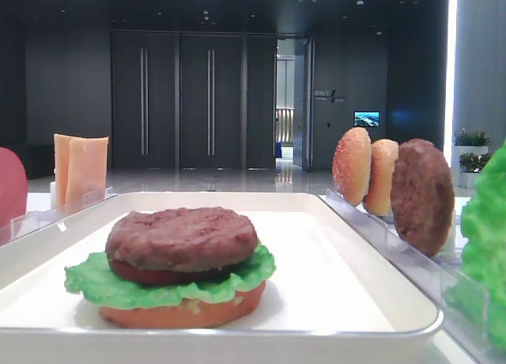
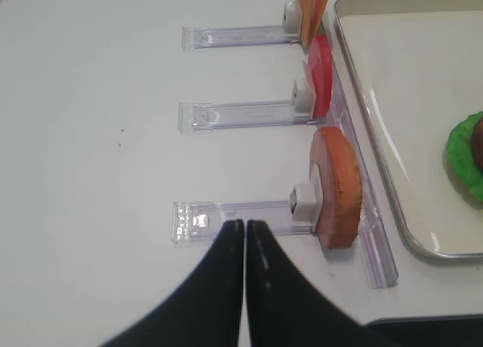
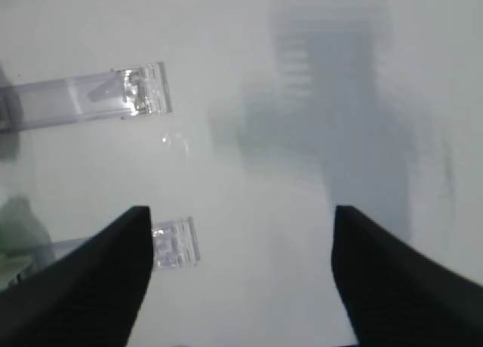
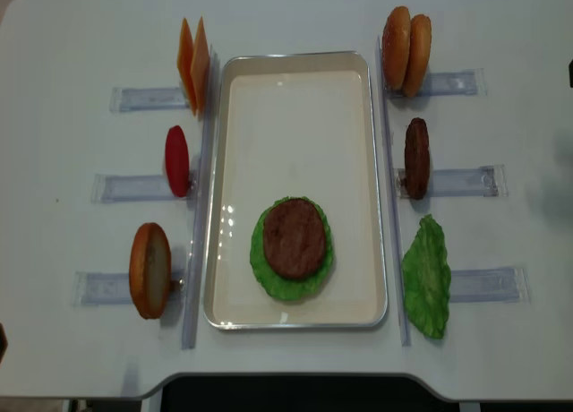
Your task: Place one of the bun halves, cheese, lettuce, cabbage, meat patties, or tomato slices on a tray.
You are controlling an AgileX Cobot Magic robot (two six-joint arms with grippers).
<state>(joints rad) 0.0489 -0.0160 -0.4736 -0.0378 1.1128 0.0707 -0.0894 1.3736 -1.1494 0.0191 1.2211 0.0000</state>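
Observation:
The white tray (image 4: 224, 161) holds a stack: a bun half (image 1: 182, 315) at the bottom, lettuce (image 4: 260, 260), a tomato slice, then a meat patty (image 4: 294, 237) on top. Left of the tray stand cheese (image 4: 192, 63), a tomato slice (image 4: 176, 159) and a bun half (image 4: 149, 269). On its right are two bun halves (image 4: 406, 40), a meat patty (image 4: 416, 157) and lettuce (image 4: 426, 287). Cabbage is out of view. My left gripper (image 2: 245, 225) is shut and empty, over the table beside the near bun half (image 2: 338, 185). My right gripper (image 3: 241, 210) is open over bare table.
Clear plastic holder strips (image 4: 143, 98) run outward from both long sides of the tray. Two strip ends (image 3: 143, 90) lie ahead and left of the right gripper. The table's front edge (image 4: 286, 376) is close in front of the tray.

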